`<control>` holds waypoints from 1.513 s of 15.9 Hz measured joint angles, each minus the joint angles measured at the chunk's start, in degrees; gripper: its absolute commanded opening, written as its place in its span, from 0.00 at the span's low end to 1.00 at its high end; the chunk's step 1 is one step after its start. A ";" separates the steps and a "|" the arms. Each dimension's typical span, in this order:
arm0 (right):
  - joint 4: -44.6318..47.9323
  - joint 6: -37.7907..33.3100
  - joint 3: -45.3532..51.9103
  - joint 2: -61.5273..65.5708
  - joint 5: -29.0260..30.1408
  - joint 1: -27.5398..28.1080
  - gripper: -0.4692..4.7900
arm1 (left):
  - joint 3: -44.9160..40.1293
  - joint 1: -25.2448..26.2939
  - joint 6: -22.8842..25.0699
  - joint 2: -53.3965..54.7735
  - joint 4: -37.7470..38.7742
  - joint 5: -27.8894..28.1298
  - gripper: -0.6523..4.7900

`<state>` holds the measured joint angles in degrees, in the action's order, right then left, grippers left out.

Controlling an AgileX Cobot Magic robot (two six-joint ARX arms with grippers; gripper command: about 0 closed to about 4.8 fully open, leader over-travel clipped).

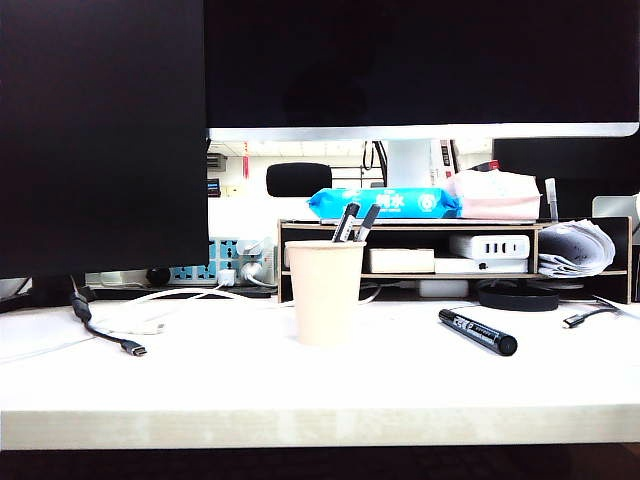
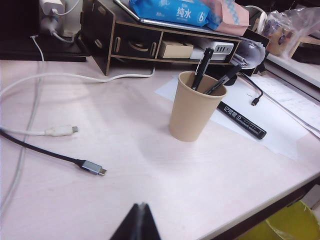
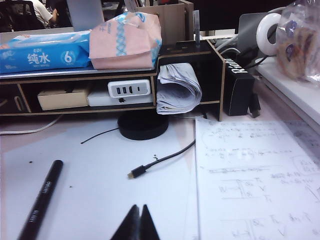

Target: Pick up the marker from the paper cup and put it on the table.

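The all-black marker [image 1: 478, 332] lies flat on the white table [image 1: 200, 385], a little to the right of the beige paper cup [image 1: 325, 290] and apart from it. The cup stands upright and holds two other markers [image 1: 356, 222] with grey bands. In the left wrist view the marker [image 2: 241, 120] lies beyond the cup [image 2: 192, 107], and my left gripper [image 2: 142, 204] is shut and empty, well short of both. In the right wrist view my right gripper [image 3: 139, 205] is shut and empty, with the marker [image 3: 41, 200] off to its side. Neither arm shows in the exterior view.
A dark-framed shelf riser [image 1: 455, 262] with a blue wipes pack [image 1: 385, 202] stands behind the cup. A black disc [image 1: 517, 297] and a thin cable [image 3: 150, 167] lie near the marker. Loose cables [image 1: 130, 347] lie to the cup's left. Written sheets [image 3: 250, 175] lie at the right.
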<state>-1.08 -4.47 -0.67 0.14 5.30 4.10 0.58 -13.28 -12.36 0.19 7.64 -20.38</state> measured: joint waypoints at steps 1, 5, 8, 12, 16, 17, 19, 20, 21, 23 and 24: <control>0.04 0.02 0.00 0.04 -0.22 -0.61 0.08 | 0.00 0.00 0.00 0.00 0.00 0.00 0.11; 0.07 0.02 0.00 0.04 -0.42 -1.31 0.08 | 0.00 0.00 0.00 0.00 0.00 0.00 0.11; 0.09 0.02 0.00 0.04 -1.25 -2.95 0.08 | -0.02 0.00 0.00 0.02 0.00 0.00 0.11; 0.11 0.02 0.00 0.04 -1.29 -2.95 0.08 | -0.02 0.00 0.00 0.02 -0.02 -0.02 0.11; 0.11 0.02 0.00 0.04 -1.29 -2.95 0.08 | -0.02 0.00 0.00 0.02 0.00 0.00 0.11; 0.11 0.00 0.00 0.04 -1.29 -2.95 0.08 | -0.02 0.00 0.00 0.02 0.00 -0.02 0.11; 0.11 0.02 0.00 0.04 -1.29 -2.95 0.08 | 0.00 0.00 0.00 0.02 0.00 -0.02 0.11; 0.11 0.02 0.00 0.04 -1.29 -2.95 0.08 | -0.02 0.00 0.00 0.02 0.00 0.00 0.11; 0.11 0.02 0.00 0.04 -1.27 -2.95 0.08 | -0.02 0.02 0.02 0.02 0.00 0.00 0.11; 0.11 0.02 0.00 0.04 -1.29 -2.95 0.08 | -0.02 2.21 0.04 0.02 -0.13 0.63 0.11; 0.11 0.02 0.00 0.04 -1.29 -2.95 0.08 | -0.02 3.48 0.04 0.02 -0.13 1.86 0.11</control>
<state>-0.97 -4.45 -0.67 0.19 4.01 1.15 0.56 -9.80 -12.32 0.21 7.51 -18.52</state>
